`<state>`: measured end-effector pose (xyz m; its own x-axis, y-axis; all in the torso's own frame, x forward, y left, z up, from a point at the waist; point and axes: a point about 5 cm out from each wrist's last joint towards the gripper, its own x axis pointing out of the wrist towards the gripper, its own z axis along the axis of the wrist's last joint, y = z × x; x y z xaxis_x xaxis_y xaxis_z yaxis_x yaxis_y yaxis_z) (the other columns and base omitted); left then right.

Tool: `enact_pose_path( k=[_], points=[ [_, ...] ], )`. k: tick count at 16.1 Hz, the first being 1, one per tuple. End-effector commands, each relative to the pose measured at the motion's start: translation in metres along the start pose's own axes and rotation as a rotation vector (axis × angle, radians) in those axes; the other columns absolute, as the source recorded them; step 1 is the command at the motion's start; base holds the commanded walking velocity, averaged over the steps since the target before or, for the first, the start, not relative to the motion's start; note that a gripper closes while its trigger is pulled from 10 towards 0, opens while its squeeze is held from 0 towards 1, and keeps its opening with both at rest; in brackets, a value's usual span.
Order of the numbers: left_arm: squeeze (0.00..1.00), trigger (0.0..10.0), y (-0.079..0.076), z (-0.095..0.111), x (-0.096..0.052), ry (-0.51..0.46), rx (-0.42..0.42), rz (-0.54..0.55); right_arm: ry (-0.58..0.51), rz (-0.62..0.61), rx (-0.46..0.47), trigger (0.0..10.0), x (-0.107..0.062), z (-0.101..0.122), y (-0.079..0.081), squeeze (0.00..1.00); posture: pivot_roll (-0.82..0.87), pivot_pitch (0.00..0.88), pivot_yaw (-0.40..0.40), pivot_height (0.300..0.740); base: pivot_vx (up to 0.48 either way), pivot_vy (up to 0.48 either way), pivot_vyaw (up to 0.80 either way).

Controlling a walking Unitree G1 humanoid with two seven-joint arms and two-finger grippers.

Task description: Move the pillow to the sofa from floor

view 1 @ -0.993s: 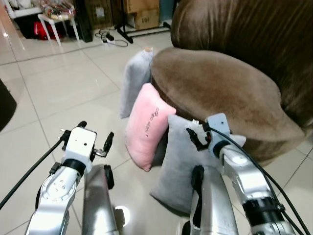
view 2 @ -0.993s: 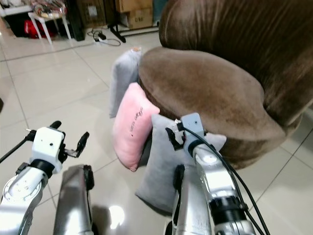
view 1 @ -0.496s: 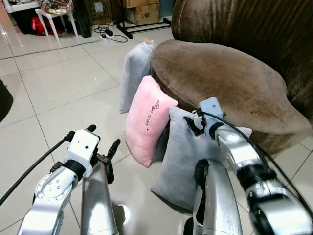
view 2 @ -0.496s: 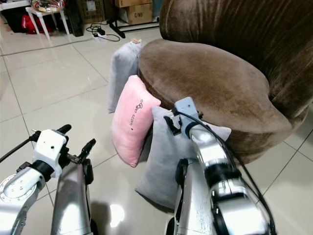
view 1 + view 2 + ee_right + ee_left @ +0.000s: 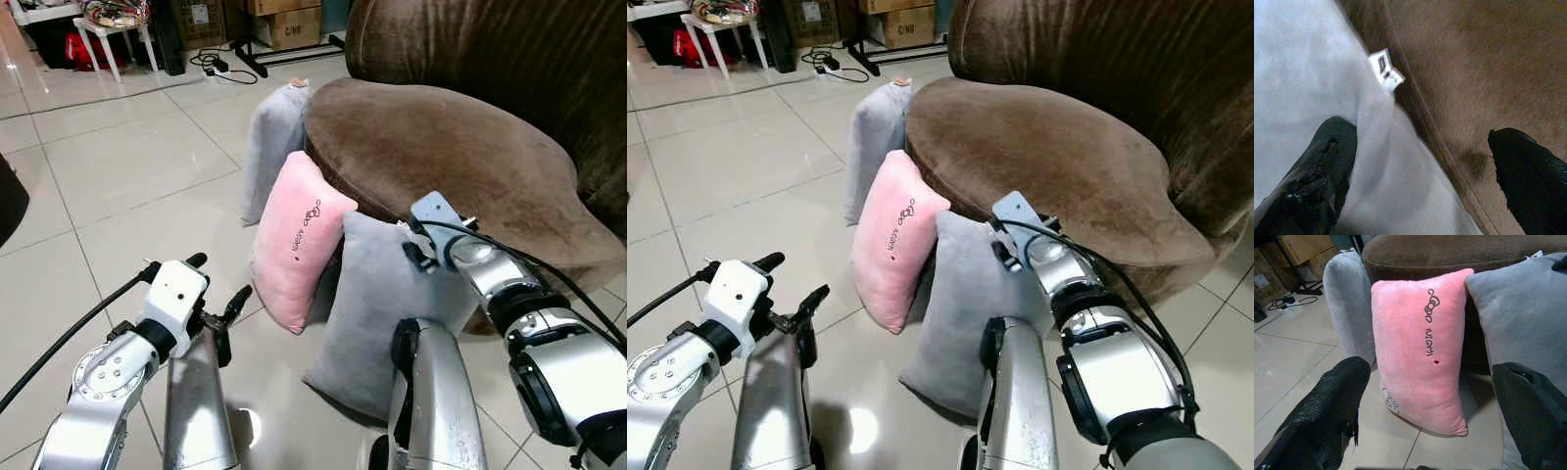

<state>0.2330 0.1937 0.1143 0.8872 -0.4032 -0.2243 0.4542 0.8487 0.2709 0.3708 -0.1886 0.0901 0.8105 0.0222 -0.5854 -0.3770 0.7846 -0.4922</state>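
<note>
Three pillows lean against the brown sofa (image 5: 460,162), standing on the floor: a grey pillow (image 5: 272,147) farthest, a pink pillow (image 5: 297,240) in the middle, and a nearer grey pillow (image 5: 372,304). My right gripper (image 5: 1420,181) is open at the near grey pillow's top corner. One finger (image 5: 1317,171) lies against the grey fabric and the other (image 5: 1528,181) hangs over the sofa seat, with the pillow's white tag (image 5: 1385,69) ahead between them. My left gripper (image 5: 1430,431) is open low over the floor, facing the pink pillow (image 5: 1422,347) and apart from it.
Glossy white tile floor (image 5: 127,166) spreads to the left. A white stool (image 5: 108,29), cardboard boxes (image 5: 279,24) and cables (image 5: 220,69) lie at the back. A dark object (image 5: 12,206) sits at the left edge.
My right gripper has swung right, toward the sofa edge at the near grey pillow's top corner. The left gripper has edged slightly down and to the right. The pillows have not moved.
</note>
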Motion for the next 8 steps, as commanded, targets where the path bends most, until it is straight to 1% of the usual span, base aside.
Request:
enact_pose_path(
  k=[1, 2, 4, 5, 6, 7, 8],
  points=[
    [0.00, 10.0, 0.001, 0.006, 0.001, -0.010, 0.012, -0.028, 0.090, 0.029, -0.040, 10.0, -0.001, -0.018, -0.004, 0.00, 0.04, 0.000, -0.032, 0.351, 0.000, 0.000, 0.00],
    [0.00, 10.0, -0.001, 0.006, 0.000, -0.007, -0.003, -0.064, 0.134, 0.090, -0.058, 10.0, -0.002, -0.028, 0.000, 0.00, 0.04, 0.000, -0.032, 0.351, 0.000, 0.000, 0.00],
    [0.00, 10.0, -0.005, 0.006, -0.004, -0.002, -0.025, -0.133, 0.152, 0.167, -0.055, 10.0, -0.002, -0.034, 0.006, 0.00, 0.04, 0.000, -0.032, 0.351, 0.000, 0.000, 0.00],
    [0.00, 10.0, -0.009, 0.006, -0.007, 0.008, -0.042, -0.189, 0.161, 0.217, -0.059, 6.6, -0.003, -0.038, 0.010, 0.00, 0.03, 0.000, -0.028, 0.351, 0.000, 0.000, 0.00],
    [0.00, 10.0, -0.011, 0.005, -0.007, 0.017, -0.045, -0.218, 0.168, 0.249, -0.078, 3.4, -0.003, -0.040, 0.013, 0.00, 0.02, 0.000, -0.026, 0.351, 0.000, 0.000, 0.00],
    [0.00, 10.0, -0.012, 0.003, -0.007, 0.027, -0.041, -0.249, 0.181, 0.304, -0.119, 0.9, -0.003, -0.044, 0.019, 0.00, 0.02, 0.000, -0.027, 0.351, 0.000, 0.000, 0.00],
    [0.00, 10.0, -0.013, 0.003, -0.007, 0.029, -0.040, -0.255, 0.185, 0.320, -0.129, 0.0, -0.003, -0.045, 0.020, 0.00, 0.02, 0.000, -0.027, 0.351, 0.000, 0.000, 0.00]
  ],
)
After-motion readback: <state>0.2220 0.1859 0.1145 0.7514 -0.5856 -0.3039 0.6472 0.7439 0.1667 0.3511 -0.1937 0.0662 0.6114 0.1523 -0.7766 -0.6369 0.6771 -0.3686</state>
